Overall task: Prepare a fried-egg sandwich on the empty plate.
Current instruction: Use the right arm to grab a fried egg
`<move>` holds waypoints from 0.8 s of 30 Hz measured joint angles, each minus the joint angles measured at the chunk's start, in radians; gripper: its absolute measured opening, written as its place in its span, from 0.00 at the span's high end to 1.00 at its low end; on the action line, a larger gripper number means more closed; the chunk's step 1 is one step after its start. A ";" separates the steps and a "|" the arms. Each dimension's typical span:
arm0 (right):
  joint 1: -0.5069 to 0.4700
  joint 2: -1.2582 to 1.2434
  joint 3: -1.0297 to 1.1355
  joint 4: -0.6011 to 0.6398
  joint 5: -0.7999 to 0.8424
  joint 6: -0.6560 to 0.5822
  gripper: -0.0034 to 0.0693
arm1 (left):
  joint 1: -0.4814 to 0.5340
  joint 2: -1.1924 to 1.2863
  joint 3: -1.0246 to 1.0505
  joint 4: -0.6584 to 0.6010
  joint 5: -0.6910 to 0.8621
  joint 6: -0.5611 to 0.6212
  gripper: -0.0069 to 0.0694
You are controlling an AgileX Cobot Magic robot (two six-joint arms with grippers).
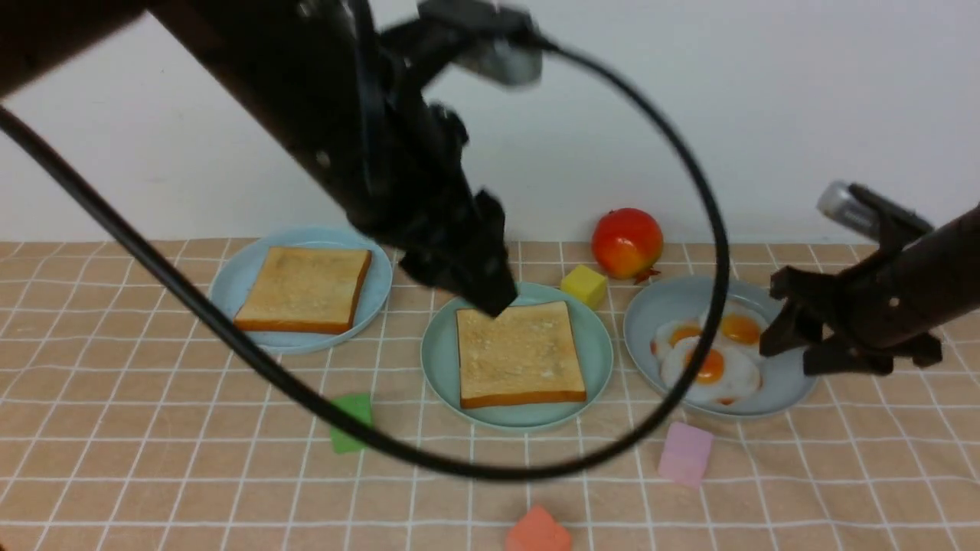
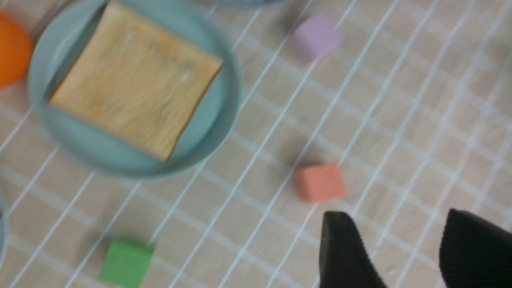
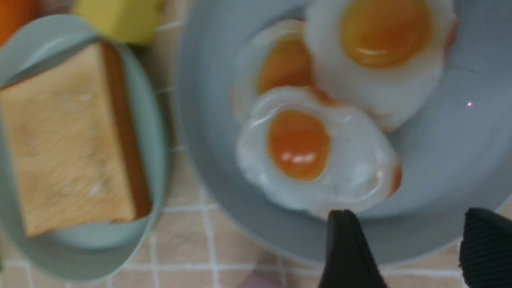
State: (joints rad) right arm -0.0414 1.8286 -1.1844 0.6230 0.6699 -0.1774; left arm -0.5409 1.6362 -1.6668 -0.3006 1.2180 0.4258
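- Currently, one toast slice [image 1: 522,353] lies on the green plate [image 1: 599,367], its front crust near the plate's front rim.
- Another slice [image 1: 302,289] rests on the light blue plate [image 1: 218,291], by the table's back edge, left of the green one.
- Three fried eggs [image 1: 712,369] overlap in the grey-blue plate [image 1: 792,394], toward its left rim.
- The right gripper [image 3: 404,240], fingers spread and empty, hovers over that plate's right side.
- The left gripper [image 2: 400,244] hangs spread and empty above the table [image 1: 291,490].

soft, even light with faint shadows; both wrist views blur, and small glints dot the yolks [image 3: 299,145].
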 joint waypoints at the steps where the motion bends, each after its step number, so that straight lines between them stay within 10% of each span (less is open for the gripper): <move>1: -0.004 0.017 0.000 0.010 -0.005 -0.004 0.41 | -0.002 0.000 0.009 0.018 -0.007 -0.023 0.48; 13: -0.007 0.156 -0.004 0.356 -0.054 -0.320 0.41 | -0.005 0.001 0.034 0.050 0.019 -0.107 0.63; 24: -0.007 0.178 -0.008 0.381 -0.054 -0.364 0.57 | -0.005 0.001 0.034 0.058 0.020 -0.116 0.62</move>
State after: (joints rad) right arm -0.0486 2.0067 -1.1922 1.0038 0.6156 -0.5412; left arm -0.5464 1.6372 -1.6328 -0.2428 1.2375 0.3099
